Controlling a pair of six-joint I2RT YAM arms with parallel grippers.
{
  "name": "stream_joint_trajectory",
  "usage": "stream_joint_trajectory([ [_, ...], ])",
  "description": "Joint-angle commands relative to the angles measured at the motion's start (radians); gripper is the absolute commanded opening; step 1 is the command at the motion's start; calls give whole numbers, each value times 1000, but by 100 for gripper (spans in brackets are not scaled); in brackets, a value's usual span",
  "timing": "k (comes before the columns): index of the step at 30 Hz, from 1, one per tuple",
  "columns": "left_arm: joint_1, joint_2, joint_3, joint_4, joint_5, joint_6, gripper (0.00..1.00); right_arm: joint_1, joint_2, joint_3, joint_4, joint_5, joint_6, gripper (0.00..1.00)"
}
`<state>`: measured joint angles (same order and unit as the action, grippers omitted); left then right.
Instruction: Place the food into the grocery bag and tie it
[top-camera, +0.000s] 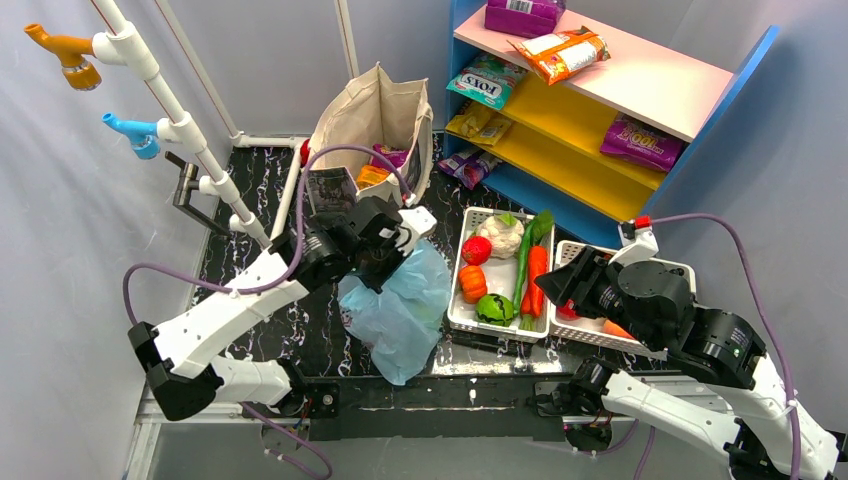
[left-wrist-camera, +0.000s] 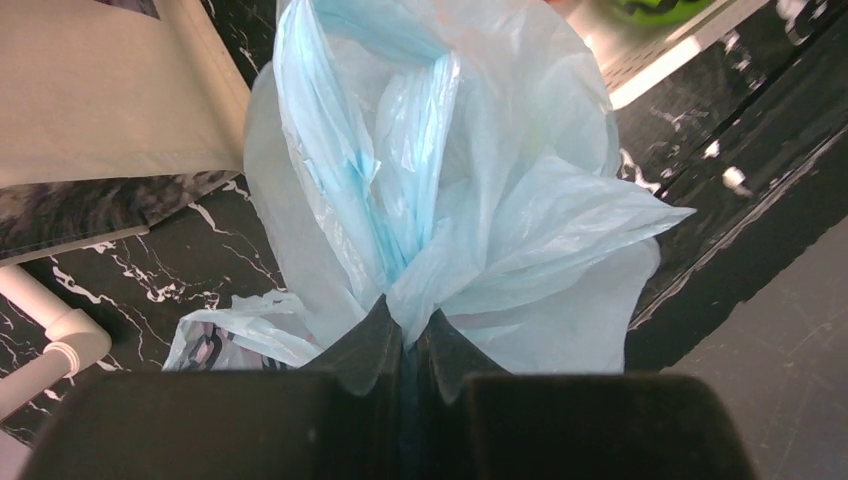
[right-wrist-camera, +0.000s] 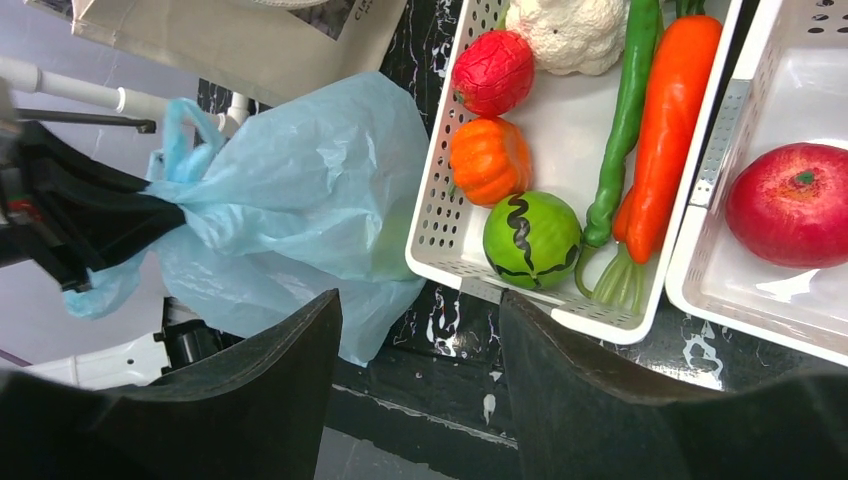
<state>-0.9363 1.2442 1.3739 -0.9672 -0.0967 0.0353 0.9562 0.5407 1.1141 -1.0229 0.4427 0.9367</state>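
The light-blue grocery bag (top-camera: 402, 312) lies crumpled on the black marbled table, left of the white basket (top-camera: 460, 318). My left gripper (left-wrist-camera: 408, 335) is shut on a gathered fold at the bag's (left-wrist-camera: 460, 190) top edge. The food sits in the basket: a red round one (right-wrist-camera: 494, 70), an orange pumpkin (right-wrist-camera: 489, 158), a green striped one (right-wrist-camera: 531, 238), a carrot (right-wrist-camera: 662, 130), a long green vegetable and a white cauliflower (top-camera: 502, 234). A red apple (right-wrist-camera: 790, 203) lies in a second basket (right-wrist-camera: 722, 300). My right gripper (right-wrist-camera: 420, 310) hovers open above that basket, holding nothing.
A beige canvas tote (top-camera: 375, 115) stands behind the left gripper (top-camera: 385, 262). A blue, pink and yellow shelf (top-camera: 610, 110) with snack packets fills the back right. A white pipe rack (top-camera: 170, 105) slants along the left. The right gripper (top-camera: 560, 285) overhangs the second basket.
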Motion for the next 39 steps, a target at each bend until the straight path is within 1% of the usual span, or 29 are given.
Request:
stream_joint_trajectory([
  [1, -5, -71, 113, -45, -23, -90, 0, 3, -7, -14, 13, 34, 22, 65],
  [7, -4, -107, 262, -87, 18, -100, 0, 3, -7, -25, 23, 36, 27, 64],
  [14, -4, -70, 492, -87, -9, -40, 0, 3, 7, -34, 58, 29, 17, 64],
  [20, -3, -18, 685, 47, -59, 80, 0, 3, 32, -34, 86, 8, -4, 63],
  [21, -3, -10, 704, 78, -60, 107, 0, 3, 37, -34, 91, 6, -9, 63],
  [23, -5, -8, 714, 191, -59, 161, 0, 3, 44, -32, 100, 1, -20, 63],
  [26, -4, 15, 731, 313, -91, 227, 0, 3, 56, -33, 119, -5, -41, 63],
  [32, -3, 131, 867, 443, -150, 401, 0, 3, 74, -35, 165, -14, -96, 62],
  [36, 16, 249, 1001, 485, -182, 472, 0, 3, 85, -52, 204, -23, -129, 62],
  [39, 63, 338, 1088, 518, -180, 484, 0, 2, 92, -70, 245, -28, -150, 62],
])
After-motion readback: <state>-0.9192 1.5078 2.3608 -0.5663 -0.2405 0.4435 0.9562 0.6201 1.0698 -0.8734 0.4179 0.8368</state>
